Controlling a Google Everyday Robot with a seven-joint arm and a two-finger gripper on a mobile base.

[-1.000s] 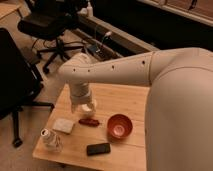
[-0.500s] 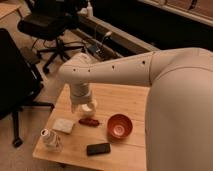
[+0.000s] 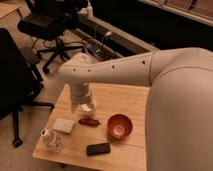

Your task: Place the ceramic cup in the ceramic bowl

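My gripper (image 3: pixel 87 108) hangs from the white arm over the left middle of the wooden table (image 3: pixel 120 97). It is partly open above the small whitish ceramic cup (image 3: pixel 89 107), which sits on the tabletop. The wrist hides most of the cup's top. The glossy red-orange ceramic bowl (image 3: pixel 120 125) stands upright on the table to the right of the gripper and a little nearer the front, about a cup's width away from it.
A small dark red object (image 3: pixel 89 121) lies just below the gripper. A flat white pad (image 3: pixel 64 125), a crinkled clear bottle (image 3: pixel 50 139) and a black phone (image 3: pixel 98 148) lie toward the front left. Black office chairs (image 3: pixel 50 25) stand on the floor behind and to the left.
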